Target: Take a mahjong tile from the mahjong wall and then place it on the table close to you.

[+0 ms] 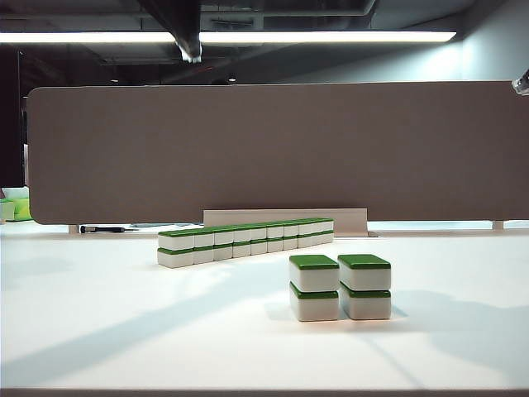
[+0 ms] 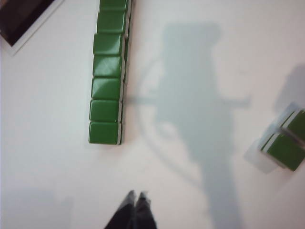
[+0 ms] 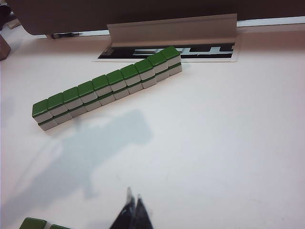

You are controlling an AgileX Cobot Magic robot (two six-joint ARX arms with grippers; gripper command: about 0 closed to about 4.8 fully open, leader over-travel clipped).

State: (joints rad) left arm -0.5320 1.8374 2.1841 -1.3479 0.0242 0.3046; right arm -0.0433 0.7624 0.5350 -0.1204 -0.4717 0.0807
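The mahjong wall [image 1: 248, 240] is a long row of green-backed white tiles stacked two high, lying across the middle of the white table [image 1: 124, 331]. In the left wrist view the wall [image 2: 108, 76] runs away from my left gripper [image 2: 136, 194], which hangs above bare table a little short of the wall's near end, its fingers pressed together with nothing between them. My right gripper [image 3: 133, 194] is likewise shut and empty, hovering over bare table well apart from the wall [image 3: 107, 86]. The tips of both grippers show in the exterior view.
A short cluster of tiles [image 1: 340, 286], two wide and two high, stands nearer the front edge, right of centre; the cluster [image 2: 286, 145] also shows in the left wrist view. A grey-brown partition [image 1: 273, 149] closes the back, with a low sign holder [image 3: 171, 31] behind the wall.
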